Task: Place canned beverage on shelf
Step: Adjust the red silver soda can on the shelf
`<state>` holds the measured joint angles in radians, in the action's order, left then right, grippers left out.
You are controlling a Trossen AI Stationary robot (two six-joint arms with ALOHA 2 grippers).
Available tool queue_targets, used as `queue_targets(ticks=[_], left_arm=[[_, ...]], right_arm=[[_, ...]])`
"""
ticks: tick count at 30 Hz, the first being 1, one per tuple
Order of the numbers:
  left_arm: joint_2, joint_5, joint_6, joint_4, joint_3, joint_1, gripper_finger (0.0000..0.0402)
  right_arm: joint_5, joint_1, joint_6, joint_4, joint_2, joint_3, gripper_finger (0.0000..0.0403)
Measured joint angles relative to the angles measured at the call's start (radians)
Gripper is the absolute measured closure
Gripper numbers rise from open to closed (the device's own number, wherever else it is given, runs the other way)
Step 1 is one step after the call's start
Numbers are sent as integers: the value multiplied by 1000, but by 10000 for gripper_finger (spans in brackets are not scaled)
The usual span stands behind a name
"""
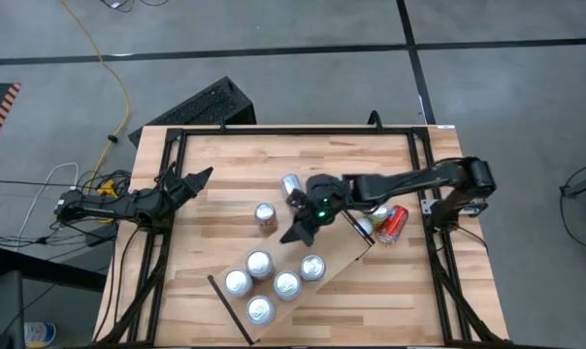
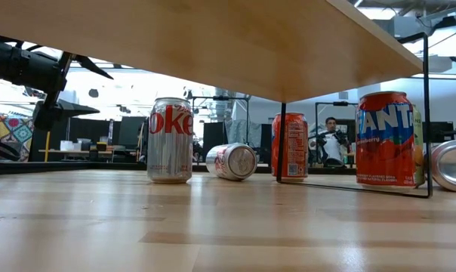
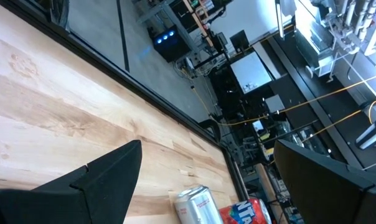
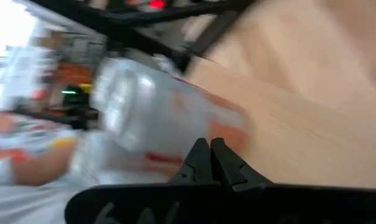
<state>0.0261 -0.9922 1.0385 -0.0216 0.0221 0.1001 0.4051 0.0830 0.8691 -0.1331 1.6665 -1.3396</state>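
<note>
Pressed together with nothing between them, the two dark fingers of the right gripper [image 4: 210, 152] fill the foreground of the right wrist view, their tips meeting just short of a blurred silver can standing upright on the shelf [image 4: 157, 112]. From above, this right gripper [image 1: 301, 229] hangs over the middle of the striped butcher-block tabletop [image 1: 225, 165], just off the far corner of the pale plain-wood shelf [image 1: 346, 260], which sits slantwise toward the table's near edge and carries five upright silver-topped cans [image 1: 260, 262]. A toppled silver can [image 1: 291, 184] lies just beyond the gripper, on the side away from the shelf, with its long axis flat along the wood, so a grasp would probably have to come across its body. An upright silver cola can [image 1: 265, 215] stands just to the gripper's left. A red-and-orange can stands upright under the right forearm. The right arm is plainly the nearer to all of these. The left gripper [image 1: 198, 178] waits with its fingers spread near the table's left edge, well apart from the cans.
</note>
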Motion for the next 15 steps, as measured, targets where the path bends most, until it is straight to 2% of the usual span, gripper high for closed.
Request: queue_targets(ticks=[5, 9, 12, 15], left_arm=[[0, 1, -10, 0, 0, 0, 51], [0, 1, -10, 0, 0, 0, 51], [0, 1, -9, 0, 0, 0, 51], [0, 1, -9, 0, 0, 0, 51]], right_arm=[[-86, 18, -35, -285, -122, 2, 403], [-167, 77, -11, -481, -223, 0, 403], [-213, 131, 44, -556, -250, 1, 403], [-230, 180, 87, -540, -253, 1, 403]])
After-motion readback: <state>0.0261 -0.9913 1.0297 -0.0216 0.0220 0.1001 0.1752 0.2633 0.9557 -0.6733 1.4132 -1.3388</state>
